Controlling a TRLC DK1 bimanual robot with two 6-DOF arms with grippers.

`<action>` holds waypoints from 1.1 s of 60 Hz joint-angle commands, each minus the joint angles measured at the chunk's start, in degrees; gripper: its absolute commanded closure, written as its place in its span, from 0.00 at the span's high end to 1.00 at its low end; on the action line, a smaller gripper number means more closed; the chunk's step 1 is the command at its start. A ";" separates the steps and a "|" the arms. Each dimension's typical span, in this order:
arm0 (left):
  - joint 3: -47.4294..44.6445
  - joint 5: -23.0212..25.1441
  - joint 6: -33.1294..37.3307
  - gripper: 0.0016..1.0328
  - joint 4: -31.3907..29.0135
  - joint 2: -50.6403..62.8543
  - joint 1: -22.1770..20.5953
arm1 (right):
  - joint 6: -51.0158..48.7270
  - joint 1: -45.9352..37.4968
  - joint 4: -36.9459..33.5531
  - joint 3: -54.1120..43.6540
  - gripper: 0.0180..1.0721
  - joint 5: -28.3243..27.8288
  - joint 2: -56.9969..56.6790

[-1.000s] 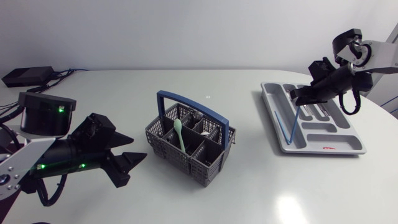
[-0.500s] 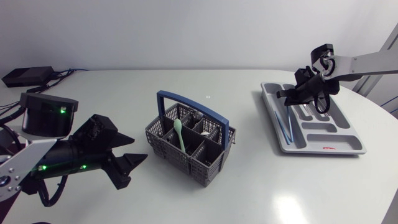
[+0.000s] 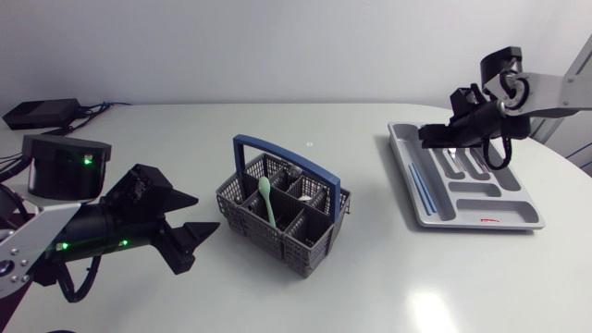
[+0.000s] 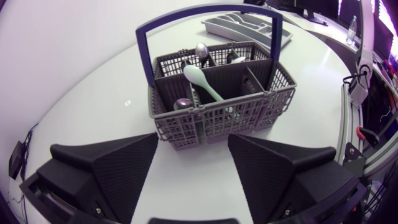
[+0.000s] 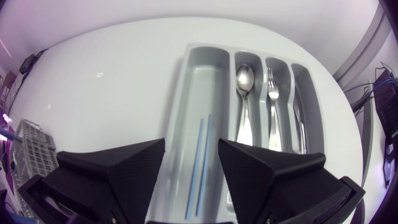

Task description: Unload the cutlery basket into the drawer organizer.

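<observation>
The grey cutlery basket (image 3: 268, 239) with a blue handle stands mid-table, holding a pale green spoon (image 3: 266, 198) and some metal pieces. In the left wrist view the basket (image 4: 217, 118) lies just ahead of my open left gripper (image 4: 193, 163), which holds nothing; the green spoon (image 4: 205, 82) leans across its middle. My left gripper (image 3: 191, 237) sits left of the basket. The grey drawer organizer (image 3: 486, 205) lies at the right. My right gripper (image 3: 433, 137) hovers open over its far end. Two blue sticks (image 5: 200, 158) lie in the organizer's (image 5: 208, 81) long compartment, beside a spoon (image 5: 244, 87), fork (image 5: 272, 99) and knife (image 5: 298, 118).
A black box with cables (image 3: 42, 113) sits at the table's far left corner. Bare white tabletop lies between basket and organizer and in front of both. The organizer's near cross compartment holds nothing that I can see.
My right gripper opened and let go of the blue sticks, which now lie flat in the long compartment; the right arm shifted slightly, staying level. The left arm barely moved.
</observation>
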 commanded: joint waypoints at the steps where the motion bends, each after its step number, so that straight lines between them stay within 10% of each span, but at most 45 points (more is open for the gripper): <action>1: 1.83 -0.38 0.96 0.78 1.00 2.53 1.79 | 0.31 3.48 0.05 -6.03 0.67 -0.58 -8.06; 38: 9.04 -0.12 -2.91 0.78 7.77 15.53 9.88 | 10.68 36.26 -9.97 -20.80 0.65 -0.41 -34.52; 66: 16.07 -0.12 -4.84 0.77 11.02 31.18 13.92 | 9.36 45.31 -8.13 -24.05 0.26 -1.02 -35.92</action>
